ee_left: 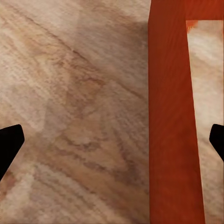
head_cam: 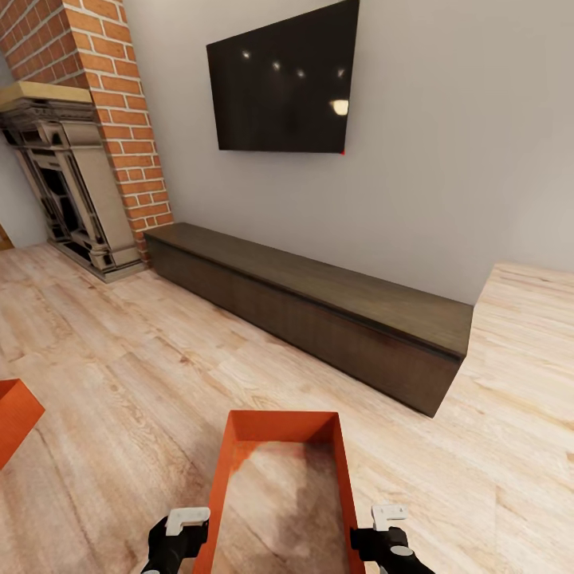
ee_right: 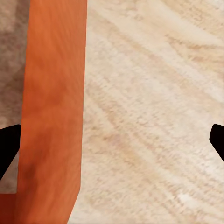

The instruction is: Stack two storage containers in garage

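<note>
You're standing in the living room, looking down over a tub [head_cam: 281,446] that's lying on the plank floor [head_cam: 119,359] straight ahead of you, long axis pointing away toward the cabinet [head_cam: 319,307]. It's sitting open side up, floor grain showing through its bottom. The second tub [head_cam: 12,418] is peeking in at the left edge of the head view, well apart from the first, just a corner of it showing.

Your left gripper [head_cam: 180,532] is hanging just outside the tub's left wall, and your right gripper [head_cam: 381,532] is hanging just outside its right wall, so you're bracketing the near end between the two arms. In the left wrist view, the left gripper [ee_left: 112,140] is spread wide, with the dark fingertips [ee_left: 9,140] sitting at opposite edges of the picture and the tub's wall [ee_left: 172,130] running between them, nearer one tip; nothing's pinched. In the right wrist view it's the same story: the right gripper [ee_right: 112,140] is gaping open, the tub wall [ee_right: 53,116] is lying between the tips, close to one side, and bare planks are filling the gap.

Beyond the cabinet, the TV [head_cam: 279,80] is hanging on the grey wall, and the brick chimney [head_cam: 119,104] with the fireplace [head_cam: 68,183] is standing off to the left.
</note>
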{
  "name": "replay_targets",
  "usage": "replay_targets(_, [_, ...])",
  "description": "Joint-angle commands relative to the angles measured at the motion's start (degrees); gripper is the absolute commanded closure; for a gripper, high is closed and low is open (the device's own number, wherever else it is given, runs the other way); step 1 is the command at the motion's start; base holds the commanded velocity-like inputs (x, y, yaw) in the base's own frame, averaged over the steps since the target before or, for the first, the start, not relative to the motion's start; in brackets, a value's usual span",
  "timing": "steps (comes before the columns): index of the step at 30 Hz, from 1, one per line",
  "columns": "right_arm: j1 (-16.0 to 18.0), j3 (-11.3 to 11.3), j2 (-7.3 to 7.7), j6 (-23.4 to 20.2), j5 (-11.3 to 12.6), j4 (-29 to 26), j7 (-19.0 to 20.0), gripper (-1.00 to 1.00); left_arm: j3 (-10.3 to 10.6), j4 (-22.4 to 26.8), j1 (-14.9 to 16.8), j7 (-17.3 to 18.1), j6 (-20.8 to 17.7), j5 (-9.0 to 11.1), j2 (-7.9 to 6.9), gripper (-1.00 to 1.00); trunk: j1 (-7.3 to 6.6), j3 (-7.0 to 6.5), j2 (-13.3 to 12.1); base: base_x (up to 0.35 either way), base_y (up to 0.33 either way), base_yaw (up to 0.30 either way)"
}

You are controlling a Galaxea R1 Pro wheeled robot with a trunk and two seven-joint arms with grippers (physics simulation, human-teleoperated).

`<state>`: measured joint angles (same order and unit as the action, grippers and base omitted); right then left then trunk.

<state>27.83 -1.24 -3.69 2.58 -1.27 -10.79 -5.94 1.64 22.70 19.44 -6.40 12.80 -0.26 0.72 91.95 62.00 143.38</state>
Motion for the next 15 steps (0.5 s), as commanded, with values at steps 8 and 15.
replay_targets(8, [0.03,-0.08,0.0,0.14,-0.14,0.07,-0.3,-1.0,0.0,-3.1,0.01,-0.28,0.14,0.34,0.01,-1.0,0.0,0.05,0.0,0.0,0.0,0.0])
replay_targets(15, [0.03,-0.08,-0.08,0.14,-0.14,0.07,-0.3,-1.0,0.03,-3.18,-0.01,-0.28,0.12,0.34,0.13,-1.0,0.0,0.05,0.0,0.0,0.0,0.0])
